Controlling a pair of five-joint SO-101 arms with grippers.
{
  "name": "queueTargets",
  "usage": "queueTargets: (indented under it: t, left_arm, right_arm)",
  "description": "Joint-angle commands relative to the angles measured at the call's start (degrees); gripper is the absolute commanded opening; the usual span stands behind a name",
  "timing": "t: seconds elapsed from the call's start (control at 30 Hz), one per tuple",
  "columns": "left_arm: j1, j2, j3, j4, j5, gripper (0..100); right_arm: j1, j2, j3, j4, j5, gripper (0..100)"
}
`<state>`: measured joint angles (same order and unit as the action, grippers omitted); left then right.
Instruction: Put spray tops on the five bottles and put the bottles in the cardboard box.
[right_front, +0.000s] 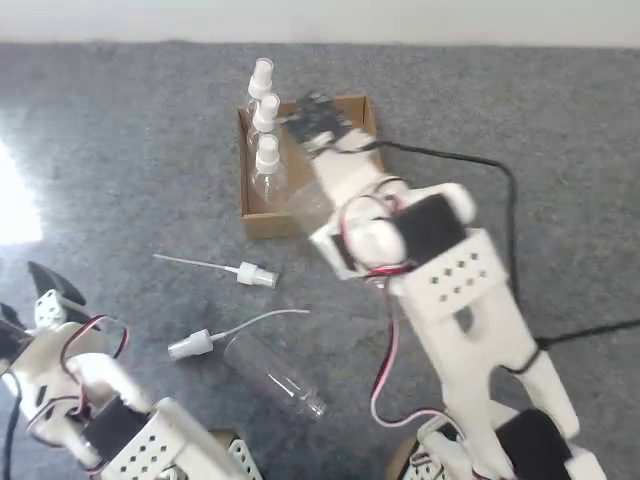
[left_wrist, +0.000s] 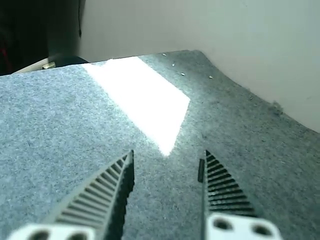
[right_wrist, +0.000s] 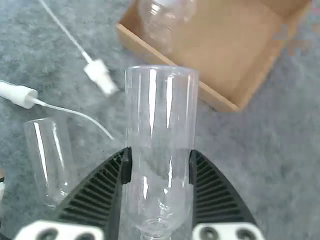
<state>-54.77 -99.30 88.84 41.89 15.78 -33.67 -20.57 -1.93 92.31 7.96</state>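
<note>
Right gripper clamped on the held bottle. It was clear and uncapped, neck toward the wrist, long axis in line with the jaws, base aimed at the cardboard box.

High view, from the held bottle: near spray top at 7 o'clock, its tube running toward 9. Far spray top lay further along the same bearing. Loose bottle lay flat, axis roughly 10-to-4. Three capped bottles stood in the box.

Left gripper had jaws apart and empty over carpet. Judged: left arm nearer the far spray top, so a top must be brought to the held neck.
</note>
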Motion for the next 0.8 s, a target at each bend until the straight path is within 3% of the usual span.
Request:
queueTargets:
  t: [0.0,0.2,0.43,0.77]
  left_arm:
    - [1.49,-0.62,0.48,-1.76,0.44,20]
    - [1.41,-0.62,0.66,-2.37,0.44,20]
    - [1.49,-0.62,0.66,-2.37,0.44,20]
    - [1.49,-0.62,0.66,-2.37,0.44,20]
  right_arm:
    - [5.58,-4.26,-2.37,2.33,-0.70,5.9]
    - [14.29,-4.44,-0.62,4.70,-0.70,6.0]
    - [22.73,-4.09,9.41,-0.22,-0.97,6.0]
    - [30.37,-4.09,23.56,-13.93,-17.14,6.0]
